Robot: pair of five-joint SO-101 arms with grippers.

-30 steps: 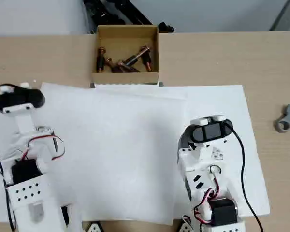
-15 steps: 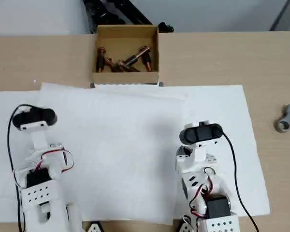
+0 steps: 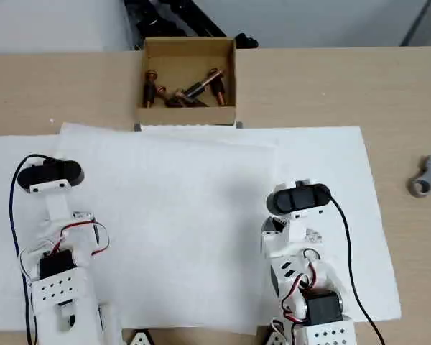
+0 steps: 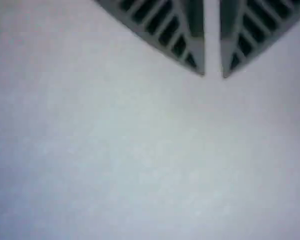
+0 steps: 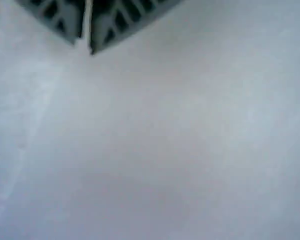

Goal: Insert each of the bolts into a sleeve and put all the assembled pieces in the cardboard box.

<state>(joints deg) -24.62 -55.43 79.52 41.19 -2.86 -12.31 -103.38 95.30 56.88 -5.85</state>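
Left gripper (image 4: 213,74): jaws drawn nearly together with a thin slit between them, nothing held, above the white sheet (image 3: 194,208). Right gripper (image 5: 86,46): likewise narrow and empty over the same sheet. Assembled pieces (image 3: 190,90) lie inside the cardboard box (image 3: 189,47), just beyond the sheet. A grey part (image 3: 424,176) lies well apart on the table (image 3: 309,86).

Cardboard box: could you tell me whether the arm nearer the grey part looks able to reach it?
Probably yes: only bare white sheet lies between that arm and the open cardboard box, though it sits folded back.
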